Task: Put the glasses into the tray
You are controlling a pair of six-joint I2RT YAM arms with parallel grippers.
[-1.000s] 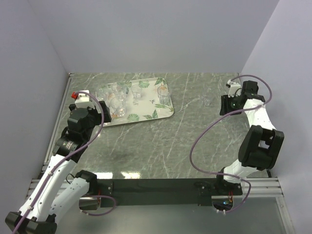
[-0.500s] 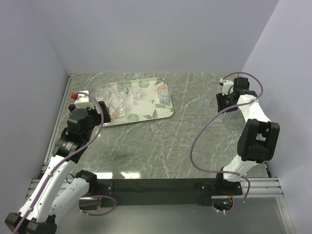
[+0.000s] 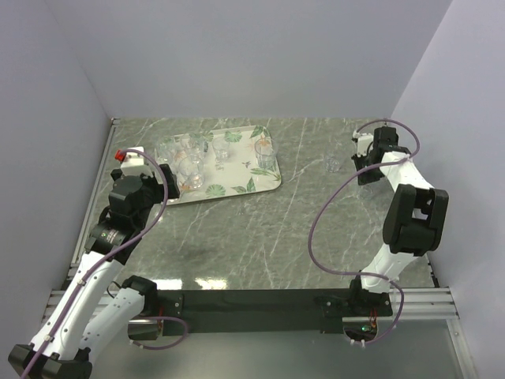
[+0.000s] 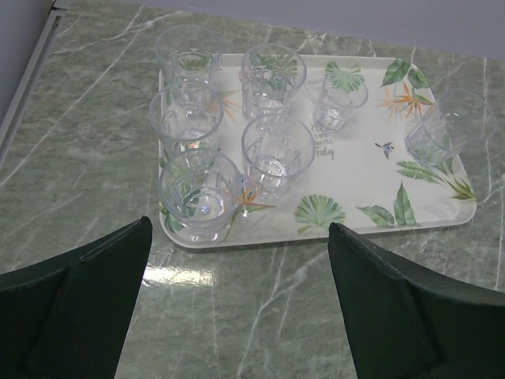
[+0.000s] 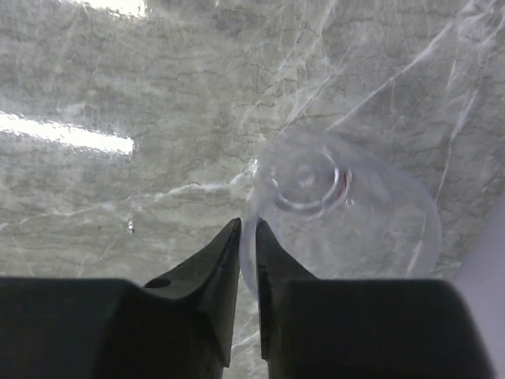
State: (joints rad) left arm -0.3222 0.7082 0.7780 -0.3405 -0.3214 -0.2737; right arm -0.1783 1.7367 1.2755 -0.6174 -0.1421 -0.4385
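Seven glasses point(image 4: 272, 158) on leaf-print tray point(image 4: 359, 170), eighth glass point(image 3: 333, 163) apart

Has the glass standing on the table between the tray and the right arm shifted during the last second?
No. The glass stays at the same spot, right of the tray and apart from it.

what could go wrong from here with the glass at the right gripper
The right gripper seems to pinch only the thin wall of the glass, so it could slip or swing when lifted. The tray already holds seven glasses, crowded at one end; setting this one there could knock a neighbour.
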